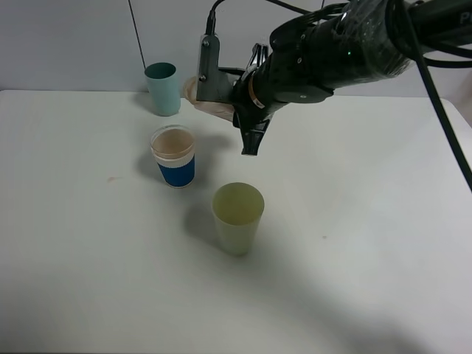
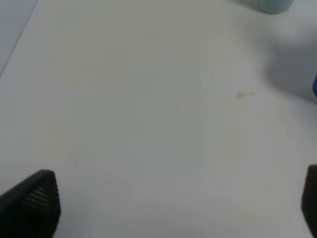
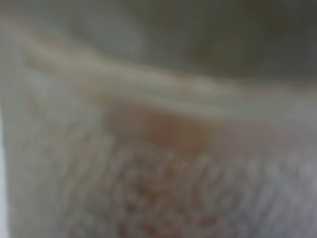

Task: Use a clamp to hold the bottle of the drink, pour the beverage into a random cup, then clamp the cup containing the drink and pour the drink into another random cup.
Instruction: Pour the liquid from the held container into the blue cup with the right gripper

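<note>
My right gripper [image 1: 215, 102] is raised above the back of the table and is shut on a pale translucent bottle [image 1: 198, 93]. The bottle is tilted and mostly hidden by the arm. It fills the right wrist view [image 3: 158, 163] as a blur with a brownish tint. A blue and white cup [image 1: 174, 156] holding brown drink stands just below and in front of the bottle. A pale yellow-green cup [image 1: 237, 217] stands nearer the front. A teal cup [image 1: 163, 88] stands at the back. My left gripper [image 2: 171, 206] is open and empty over bare table; it does not show in the exterior view.
The white table [image 1: 354, 221] has a small pinkish stain [image 1: 111, 178], which also shows in the left wrist view [image 2: 242, 95]. The teal cup's base [image 2: 270, 5] and the blue cup's edge [image 2: 315, 87] sit at the border of the left wrist view. The right arm spans the back right.
</note>
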Motion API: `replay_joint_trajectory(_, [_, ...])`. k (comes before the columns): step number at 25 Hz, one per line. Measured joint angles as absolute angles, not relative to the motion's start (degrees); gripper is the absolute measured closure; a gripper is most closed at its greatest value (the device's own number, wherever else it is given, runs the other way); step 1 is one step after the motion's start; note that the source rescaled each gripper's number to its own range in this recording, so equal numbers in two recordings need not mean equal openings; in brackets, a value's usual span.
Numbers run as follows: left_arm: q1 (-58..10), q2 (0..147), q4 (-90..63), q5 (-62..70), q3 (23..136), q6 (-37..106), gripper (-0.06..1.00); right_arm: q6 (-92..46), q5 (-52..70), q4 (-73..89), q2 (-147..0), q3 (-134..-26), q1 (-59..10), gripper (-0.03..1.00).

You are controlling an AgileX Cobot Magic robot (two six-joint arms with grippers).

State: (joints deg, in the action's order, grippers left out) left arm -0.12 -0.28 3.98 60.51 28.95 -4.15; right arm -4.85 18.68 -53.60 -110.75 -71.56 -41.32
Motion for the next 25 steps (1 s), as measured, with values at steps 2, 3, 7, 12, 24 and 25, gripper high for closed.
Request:
replay_joint_trajectory(2, [-0.1, -0.3, 4.0, 60.5, 29.0, -4.2, -0.05, -5.3, 19.3, -53.6, -110.8, -71.6, -41.3, 0.95])
replay_joint_trajectory(3, [-0.1, -0.3, 4.0, 60.5, 29.0, -4.2, -0.05, -5.7, 19.4, -53.6, -110.8, -71.6, -41.3, 0.95])
replay_joint_trajectory(7, [-0.1, -0.3, 4.0, 60.5, 29.0, -4.2, -0.05, -6.5, 19.7, -53.6, -110.8, -71.6, -41.4, 0.95])
replay_joint_trajectory(12, [-0.1, -0.3, 4.0, 60.5, 29.0, -4.2, -0.05, -10.7, 20.1, -53.6, -110.8, -71.6, -42.0, 0.95])
replay_joint_trajectory(24, [-0.1, -0.3, 4.0, 60.5, 29.0, -4.2, -0.05, -12.2, 21.4, -55.2, -110.8, -71.6, -42.0, 0.95])
replay_joint_trajectory(25, [-0.1, -0.3, 4.0, 60.5, 29.0, -4.2, -0.05, -12.2, 21.6, -55.9, -110.8, -71.6, -42.0, 0.95])
